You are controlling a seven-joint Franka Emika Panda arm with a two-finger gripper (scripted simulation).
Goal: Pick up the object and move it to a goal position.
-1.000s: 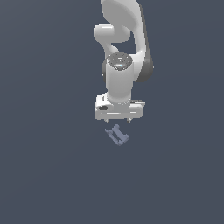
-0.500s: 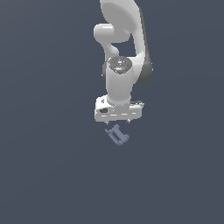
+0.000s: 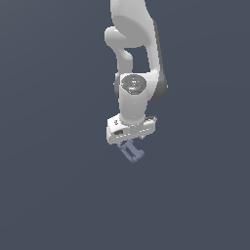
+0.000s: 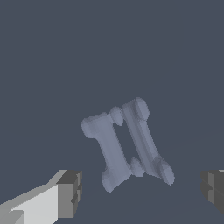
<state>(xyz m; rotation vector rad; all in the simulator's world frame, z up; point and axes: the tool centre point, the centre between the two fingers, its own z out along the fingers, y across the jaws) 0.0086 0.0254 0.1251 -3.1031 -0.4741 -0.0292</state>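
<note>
The claw (image 3: pixel 131 145) hangs from the white Panda arm (image 3: pixel 133 58), pointing down at the dark grey counter (image 3: pixel 49 185). It stands wide open and holds nothing: in the wrist view its two fingertips sit far apart, one grey pad (image 4: pixel 69 194) at one edge of the picture and the other pad (image 4: pixel 213 191) at the opposite edge, with bare counter between them and the object.

The object (image 3: pixel 132 152), a small pale blue-lavender blocky piece, lies on the counter right below the claw, partly hidden by the white claw body in the exterior view. In the wrist view the object (image 4: pixel 126 144) shows as two knobbed bars joined side by side with a slot between them, lying at a slant. It lies between the lines of the two pads, touching neither.
</note>
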